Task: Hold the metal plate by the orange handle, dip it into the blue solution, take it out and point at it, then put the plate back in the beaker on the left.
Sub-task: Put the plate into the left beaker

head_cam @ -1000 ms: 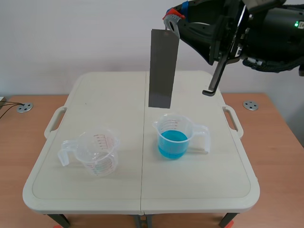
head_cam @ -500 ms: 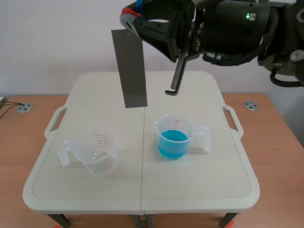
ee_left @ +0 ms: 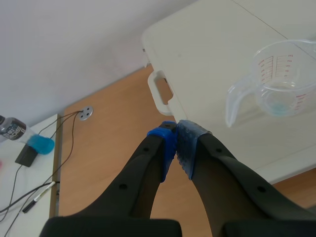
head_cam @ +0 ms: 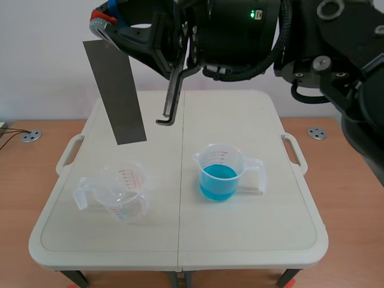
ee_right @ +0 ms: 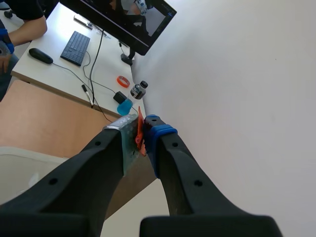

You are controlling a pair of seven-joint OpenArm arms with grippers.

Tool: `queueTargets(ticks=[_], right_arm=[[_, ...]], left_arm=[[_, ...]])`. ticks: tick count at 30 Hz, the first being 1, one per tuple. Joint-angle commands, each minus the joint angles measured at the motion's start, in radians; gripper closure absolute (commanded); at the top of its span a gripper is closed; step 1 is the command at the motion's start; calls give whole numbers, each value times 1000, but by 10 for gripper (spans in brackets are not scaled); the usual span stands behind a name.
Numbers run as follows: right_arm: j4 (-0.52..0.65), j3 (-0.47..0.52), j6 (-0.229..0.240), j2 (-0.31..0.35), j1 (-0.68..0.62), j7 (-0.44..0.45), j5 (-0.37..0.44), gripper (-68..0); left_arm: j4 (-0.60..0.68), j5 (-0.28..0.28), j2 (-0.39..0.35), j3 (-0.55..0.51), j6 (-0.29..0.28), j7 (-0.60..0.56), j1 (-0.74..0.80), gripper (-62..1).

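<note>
The right gripper [head_cam: 103, 21] is raised at the far left of the scene and is clamped on the orange handle [ee_right: 140, 132], which sits pressed between its two pads. The metal plate [head_cam: 115, 91] hangs from that handle, tilted so that its lower edge lies further right than its upper edge. The plate is above the far-left part of the table [head_cam: 252, 240], higher than and beyond the empty beaker [head_cam: 122, 193], and touches neither beaker. The beaker of blue solution [head_cam: 219, 174] stands right of the table's centre seam, well apart from the plate. The left gripper [ee_left: 177, 142] has its pads pressed together with nothing between them; the empty beaker, with a blue trace at its bottom, lies ahead of it. The table is pale, with a carry handle [head_cam: 68, 153] on each side, and stands on a wooden surface [head_cam: 354, 198]. A white wall [head_cam: 42, 60] stands behind. The right wrist view shows a monitor [ee_right: 123, 22] and keyboard [ee_right: 75, 48] on a white desk.
</note>
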Motion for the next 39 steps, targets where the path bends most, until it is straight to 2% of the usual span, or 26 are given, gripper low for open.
queueTargets(ticks=[1, 11, 17, 39], right_arm=[[18, -13, -16, -11, 26, 7, 14, -13], [18, -84, -45, -26, 29, -8, 14, -13], [-5, -100, -93, -33, 29, -7, 14, -13], [-232, -148, -92, -121, 87, 31, 14, -13]], left_arm=[[7, -7, 3, -5, 1, -13, -1, -31], [7, -7, 3, -5, 1, -9, -1, -31], [7, -7, 3, -5, 1, 3, -1, -31], [7, -7, 3, -5, 0, 5, -1, -31]])
